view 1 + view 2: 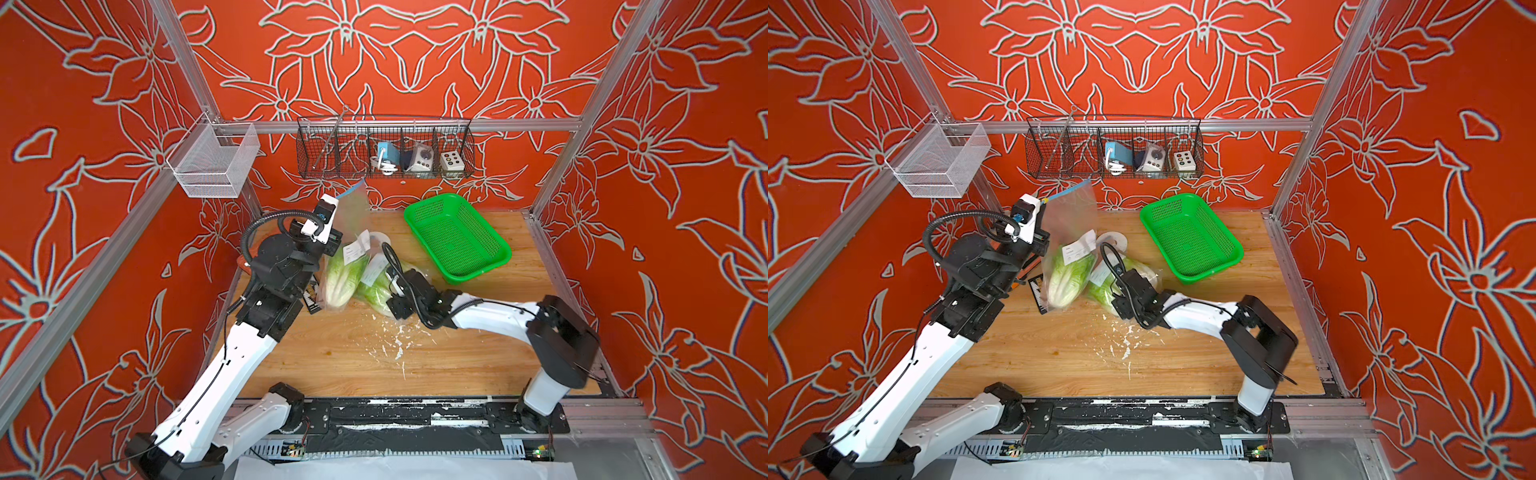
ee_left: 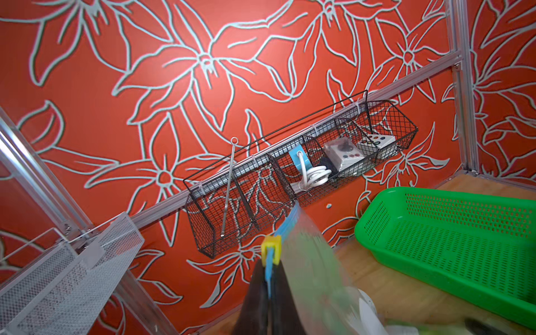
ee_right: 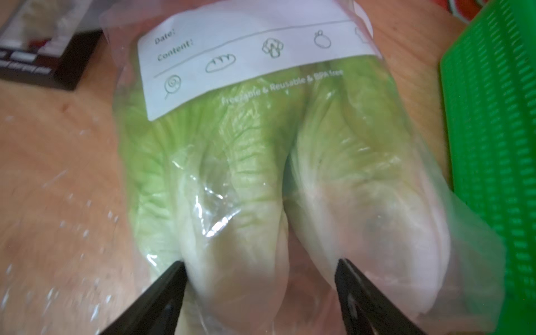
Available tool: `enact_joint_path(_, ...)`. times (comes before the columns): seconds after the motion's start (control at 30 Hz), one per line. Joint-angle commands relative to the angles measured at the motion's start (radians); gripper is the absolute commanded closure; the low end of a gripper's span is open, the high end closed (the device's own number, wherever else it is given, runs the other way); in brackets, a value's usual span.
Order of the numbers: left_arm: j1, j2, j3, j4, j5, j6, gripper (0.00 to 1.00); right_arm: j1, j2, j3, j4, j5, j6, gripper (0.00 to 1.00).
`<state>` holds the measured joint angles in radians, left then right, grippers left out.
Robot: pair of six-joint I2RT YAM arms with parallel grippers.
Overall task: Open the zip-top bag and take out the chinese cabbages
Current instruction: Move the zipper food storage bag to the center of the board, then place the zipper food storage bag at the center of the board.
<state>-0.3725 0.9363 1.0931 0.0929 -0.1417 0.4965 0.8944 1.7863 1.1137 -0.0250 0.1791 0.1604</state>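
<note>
Our left hand (image 2: 268, 272) is clenched on the blue zip strip of the zip-top bag (image 1: 353, 212), right by the yellow slider (image 2: 271, 246), and holds that corner high. The rest of the bag slumps to the bench (image 1: 415, 365). We cannot tell whether the seal is parted. The chinese cabbages (image 3: 232, 162) are inside the film, bases toward our right hand (image 3: 259, 262). That hand is spread wide, one finger on either side of a white base and the plastic between; it grips nothing that we can make out.

We see these risks:
- The bag hangs from one pinched corner, so the weight of the heads could drag the strip out of the left hand or stretch the film.
- If the right hand closes here it would trap film and cabbage together, and no head would come free.
- A hard squeeze could snap leaves; white crumbs (image 1: 395, 340) already litter the bench.

The green basket (image 1: 505, 249) lies just beside the bag, so a swing that way could knock it. A flat black pack (image 1: 311, 299) and the side wall crowd the left arm. The near half of the bench gives open room.
</note>
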Motion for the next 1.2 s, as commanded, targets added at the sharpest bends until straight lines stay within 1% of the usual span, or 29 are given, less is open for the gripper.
enact_joint_path(0.0, 0.004, -0.05, 0.031, -0.055, -0.024, 0.007, 1.0, -0.035, 0.12, 0.136, 0.02, -0.043, -0.037, 0.17)
enact_joint_path(0.1, 0.004, -0.068, 0.04, -0.093, -0.024, 0.024, 1.0, -0.074, 0.198, 0.246, 0.047, -0.137, -0.04, 0.16)
enact_joint_path(0.17, 0.004, -0.077, 0.041, -0.108, -0.011, 0.026, 1.0, -0.085, 0.189, 0.265, 0.058, -0.182, -0.066, 0.15)
enact_joint_path(0.23, 0.004, -0.086, 0.032, -0.113, 0.015, 0.016, 1.0, -0.086, 0.123, 0.212, 0.107, -0.221, -0.116, 0.13)
enact_joint_path(0.3, 0.004, -0.092, 0.013, -0.106, 0.055, 0.002, 1.0, -0.086, 0.02, 0.112, 0.161, -0.255, -0.152, 0.12)
enact_joint_path(0.33, 0.004, -0.094, 0.003, -0.102, 0.086, -0.002, 1.0, -0.088, -0.031, 0.066, 0.179, -0.25, -0.157, 0.12)
enact_joint_path(0.4, 0.004, -0.104, -0.026, -0.086, 0.194, -0.004, 1.0, -0.098, -0.143, -0.032, 0.191, -0.203, -0.138, 0.11)
enact_joint_path(0.57, 0.0, -0.133, -0.103, -0.044, 0.567, -0.046, 1.0, -0.16, -0.471, -0.264, 0.19, -0.158, -0.06, 0.11)
enact_joint_path(0.63, 0.0, -0.154, -0.152, 0.008, 0.673, -0.055, 1.0, -0.197, -0.597, -0.318, 0.159, -0.159, -0.05, 0.11)
enact_joint_path(0.7, -0.001, -0.175, -0.215, 0.076, 0.736, -0.056, 1.0, -0.238, -0.708, -0.343, 0.111, -0.18, -0.06, 0.11)
enact_joint_path(0.8, 0.0, -0.18, -0.278, 0.122, 0.798, -0.043, 1.0, -0.283, -0.815, -0.331, 0.033, -0.193, -0.102, 0.11)
enact_joint_path(0.9, 0.0, -0.164, -0.312, 0.128, 0.819, -0.045, 1.0, -0.29, -0.847, -0.276, -0.034, -0.23, -0.168, 0.11)
enact_joint_path(0.93, 0.0, -0.16, -0.326, 0.131, 0.811, -0.04, 1.0, -0.29, -0.843, -0.262, -0.045, -0.253, -0.183, 0.11)
enact_joint_path(1.0, 0.0, -0.154, -0.337, 0.128, 0.754, -0.067, 1.0, -0.29, -0.819, -0.241, -0.063, -0.304, -0.182, 0.11)
enact_joint_path(1.03, 0.0, -0.154, -0.345, 0.126, 0.71, -0.088, 0.84, -0.29, -0.798, -0.233, -0.082, -0.327, -0.151, 0.11)
enact_joint_path(1.07, -0.001, -0.153, -0.354, 0.131, 0.663, -0.116, 0.7, -0.291, -0.778, -0.24, -0.104, -0.325, -0.091, 0.11)
enact_joint_path(1.13, 0.0, -0.15, -0.356, 0.102, 0.608, -0.128, 0.61, -0.293, -0.762, -0.307, -0.121, -0.252, 0.076, 0.13)
enact_joint_path(1.17, 0.0, -0.148, -0.354, 0.075, 0.593, -0.131, 0.52, -0.295, -0.768, -0.365, -0.098, -0.265, 0.138, 0.13)
